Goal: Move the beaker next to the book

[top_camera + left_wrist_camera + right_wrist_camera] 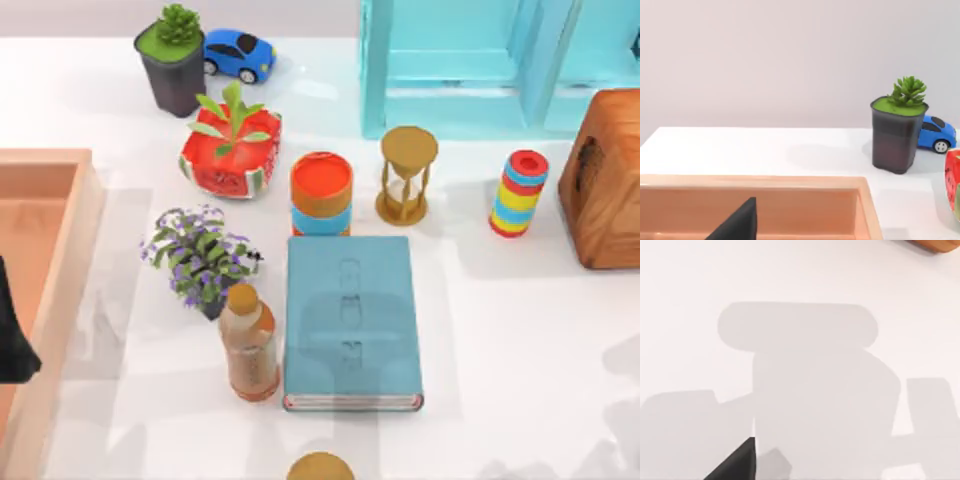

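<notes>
The white counter (520, 330) carries everything. At its far edge stands a turquoise cabinet (470, 60), and a shallow peach tray (60, 200) lies at the left side. My left gripper (737, 222) hangs over that tray, and I cannot tell whether it is released or clenched. My right gripper (737, 460) hovers over bare counter with a wooden box (605, 180) at the far right, and I cannot tell its state either.

The book (350, 320) lies flat near the middle, the biggest flat thing here. It is a light-blue hardcover with faint marks pressed into the cover and white page edges facing the near side. A tan-capped bottle (248, 345) stands just beside its left edge, and an orange-topped can (321, 193) stands just off its far-left corner. An hourglass (407, 175) is a little beyond the far edge, and the counter to the book's right is bare.

Smaller things sit farther out: a purple flowering plant (200, 255), a watermelon-patterned planter (230, 150), a dark pot with a succulent (172, 65), a striped cylinder (518, 192) and a blue toy car (240, 55).

I cannot place the beaker from these pictures, so I need to find it first. I expect it to be light, stiff and smooth-walled, easy to tip and possibly fragile. I would close gently across the middle of its wall, keep it upright, and set it on the bare stretch right of the book.
</notes>
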`<act>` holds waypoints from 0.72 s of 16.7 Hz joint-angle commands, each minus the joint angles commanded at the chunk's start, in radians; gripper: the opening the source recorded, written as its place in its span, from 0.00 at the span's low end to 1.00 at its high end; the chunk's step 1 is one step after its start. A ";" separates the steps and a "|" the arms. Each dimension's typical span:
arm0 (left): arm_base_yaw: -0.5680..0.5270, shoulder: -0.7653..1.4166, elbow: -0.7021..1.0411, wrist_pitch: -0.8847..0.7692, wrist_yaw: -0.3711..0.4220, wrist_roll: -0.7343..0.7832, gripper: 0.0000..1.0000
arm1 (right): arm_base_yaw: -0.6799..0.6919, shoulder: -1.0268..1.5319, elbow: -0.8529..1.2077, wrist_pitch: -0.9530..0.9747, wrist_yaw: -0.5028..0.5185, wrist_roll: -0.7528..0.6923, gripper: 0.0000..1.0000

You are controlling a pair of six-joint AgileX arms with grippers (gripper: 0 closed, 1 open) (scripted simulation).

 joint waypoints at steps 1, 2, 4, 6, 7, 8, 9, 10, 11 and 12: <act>0.000 0.000 0.000 0.000 0.000 0.000 1.00 | -0.001 0.072 0.035 -0.054 -0.002 -0.066 1.00; 0.000 0.000 0.000 0.000 0.000 0.000 1.00 | -0.003 0.136 0.069 -0.105 -0.007 -0.128 1.00; 0.000 0.000 0.000 0.000 0.000 0.000 1.00 | -0.006 0.237 0.132 -0.204 -0.022 -0.237 1.00; 0.000 0.000 0.000 0.000 0.000 0.000 1.00 | -0.009 0.309 0.191 -0.307 -0.031 -0.338 1.00; 0.000 0.000 0.000 0.000 0.000 0.000 1.00 | -0.011 0.345 0.221 -0.359 -0.030 -0.392 1.00; 0.000 0.000 0.000 0.000 0.000 0.000 1.00 | -0.013 0.385 0.254 -0.409 -0.024 -0.454 1.00; 0.000 0.000 0.000 0.000 0.000 0.000 1.00 | -0.015 0.426 0.292 -0.457 -0.016 -0.522 1.00; 0.000 0.000 0.000 0.000 0.000 0.000 1.00 | -0.018 0.465 0.336 -0.502 -0.008 -0.597 1.00; 0.000 0.000 0.000 0.000 0.000 0.000 1.00 | -0.021 0.499 0.387 -0.547 0.000 -0.676 1.00; 0.000 0.000 0.000 0.000 0.000 0.000 1.00 | -0.024 0.525 0.442 -0.592 0.007 -0.755 1.00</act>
